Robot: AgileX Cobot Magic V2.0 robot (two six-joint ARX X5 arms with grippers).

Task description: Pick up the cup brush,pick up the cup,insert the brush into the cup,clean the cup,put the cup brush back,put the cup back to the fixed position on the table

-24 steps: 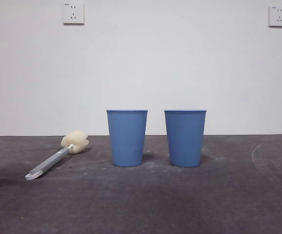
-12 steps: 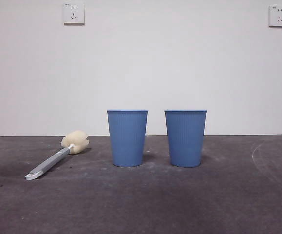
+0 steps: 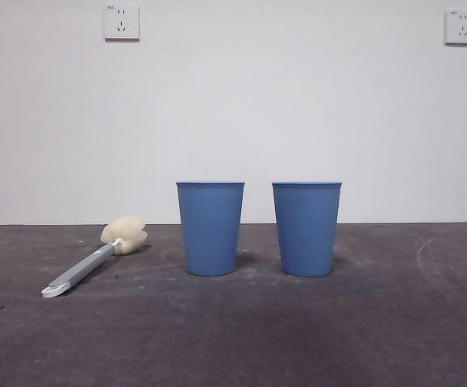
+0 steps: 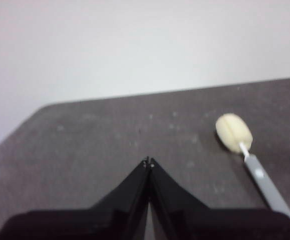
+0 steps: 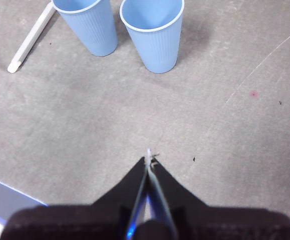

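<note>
Lying flat on the table point(image 3: 233, 339) at lower left of the front view: the cup brush point(image 3: 96, 258), sponge head toward the wall, white handle tip nearest the camera. Standing upright at centre frame, just apart from each other: the cup point(image 3: 210, 228) and a second cup point(image 3: 306, 228), identical in blue, both empty. Two wall sockets point(image 3: 121, 22) in the upper corners. Nothing gripped now — the job judged finished, brush and cup back on the table. Left gripper point(image 4: 148, 162) pressed together and empty, brush at right of its wrist frame. Right gripper point(image 5: 149, 161) likewise pinched together, cups at the top of its frame. Next move likely calling for no more than keeping clear of the thin handle — low profile, easily nudged aside.
</note>
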